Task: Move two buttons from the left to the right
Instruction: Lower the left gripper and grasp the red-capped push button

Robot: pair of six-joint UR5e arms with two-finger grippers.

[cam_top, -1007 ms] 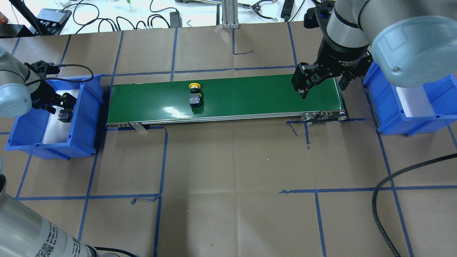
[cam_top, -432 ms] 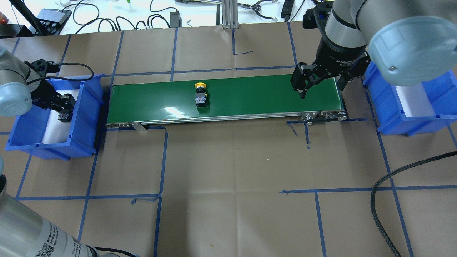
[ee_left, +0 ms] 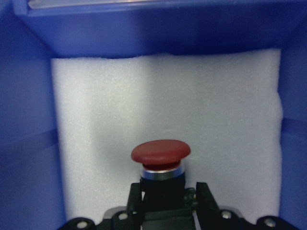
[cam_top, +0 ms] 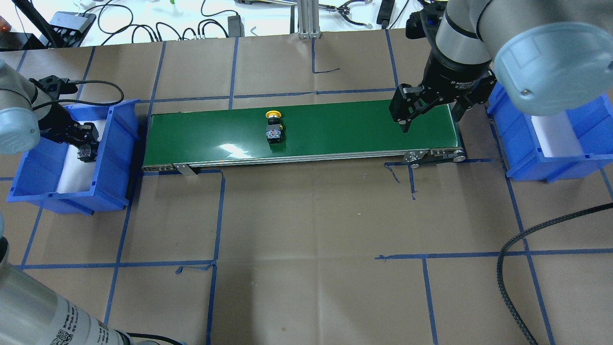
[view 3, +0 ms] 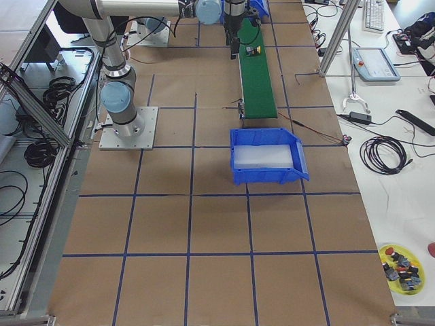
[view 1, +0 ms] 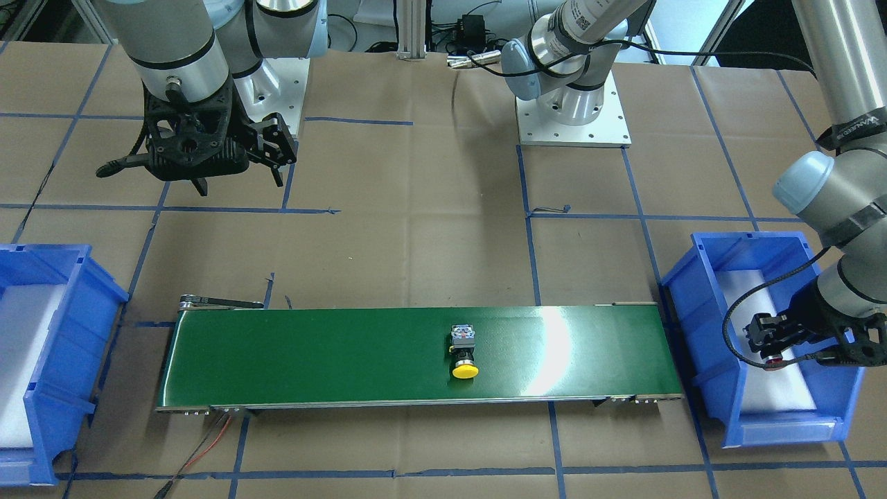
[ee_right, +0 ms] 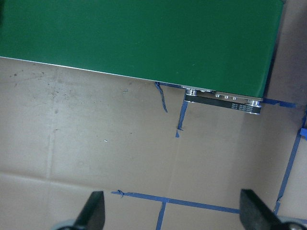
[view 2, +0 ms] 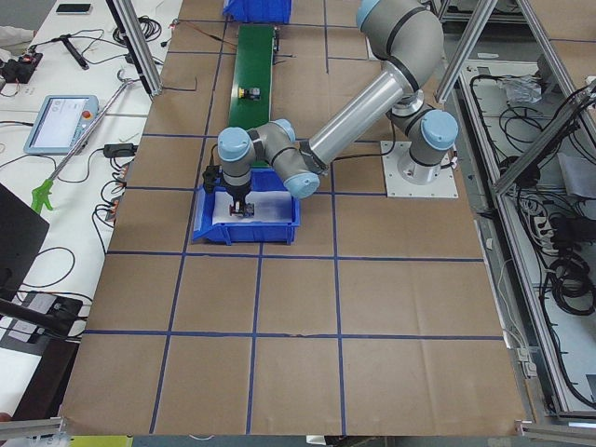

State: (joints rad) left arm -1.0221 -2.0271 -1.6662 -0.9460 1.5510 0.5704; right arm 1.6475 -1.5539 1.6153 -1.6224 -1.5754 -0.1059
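The yellow-capped button point(cam_top: 273, 127) lies on its side on the green conveyor belt point(cam_top: 345, 129), near the middle; it also shows in the front view point(view 1: 463, 353). My left gripper point(cam_top: 85, 147) is inside the left blue bin point(cam_top: 117, 158), shut on the red-capped button point(ee_left: 160, 153), whose black body sits between the fingers point(ee_left: 135, 201) over white foam. The red cap shows faintly in the front view point(view 1: 771, 359). My right gripper point(cam_top: 431, 114) is open and empty, hovering above the belt's right end; its wrist view shows the belt edge and brown paper between the fingertips point(ee_right: 93, 211).
The right blue bin point(cam_top: 517, 148) with white foam stands just past the belt's right end. A black braided cable point(cam_top: 507, 268) curls at the table's front right. Blue tape lines mark the brown paper. Cables and tools lie beyond the far edge.
The yellow button has travelled right along the belt. My left gripper has shifted slightly toward the far side inside the left bin with the red button. The right gripper has barely moved.
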